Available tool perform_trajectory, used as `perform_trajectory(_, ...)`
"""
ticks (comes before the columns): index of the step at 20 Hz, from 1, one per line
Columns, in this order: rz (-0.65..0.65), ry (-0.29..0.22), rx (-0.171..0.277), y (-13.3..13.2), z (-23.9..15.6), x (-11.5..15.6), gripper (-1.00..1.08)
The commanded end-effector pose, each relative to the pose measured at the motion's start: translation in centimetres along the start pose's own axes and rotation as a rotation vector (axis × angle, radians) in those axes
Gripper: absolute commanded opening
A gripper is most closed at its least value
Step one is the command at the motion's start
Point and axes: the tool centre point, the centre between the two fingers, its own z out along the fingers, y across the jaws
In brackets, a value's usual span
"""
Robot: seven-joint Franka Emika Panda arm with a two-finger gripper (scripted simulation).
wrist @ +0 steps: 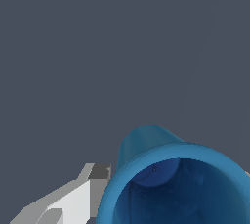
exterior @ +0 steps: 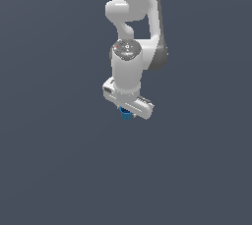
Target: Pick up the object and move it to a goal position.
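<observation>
While the white Panda arm [exterior: 129, 67] hung over the flat grey floor [exterior: 54, 170], the small blue tapered cup with a round rim [exterior: 126, 115] sat right under the white gripper [exterior: 127, 113], mostly hidden by the hand in the exterior view. In the wrist view the cup [wrist: 176, 189] filled the near corner, mouth toward the camera, one white finger [wrist: 73, 203] just beside its rim. The other finger was mostly out of frame, so I couldn't tell whether the jaws were closed on the cup or only straddling it. Whether the cup was resting on the floor or lifted wasn't clear either; no shadow or gap showed. No goal marker was visible.

Risks, my read:
- Tapered wall means the pinch could squeeze the cup down and out.
- Contact near the rim only, so it could pivot or tip on lift.
- If the grip was partial, a fast move would likely drop it.
</observation>
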Motion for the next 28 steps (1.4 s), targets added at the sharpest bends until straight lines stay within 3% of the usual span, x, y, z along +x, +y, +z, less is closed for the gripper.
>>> perform_trajectory(1, 0.000, 0.001, 0.001, 0.9, -2.1, -0.7, -1.00)
perform_trajectory(19, 0.001, 0.002, 0.001, 8.0, -18.1, -6.1, -1.00)
perform_trajectory(28, 0.001, 0.002, 0.000, 10.1, -23.4, -7.6, -1.00)
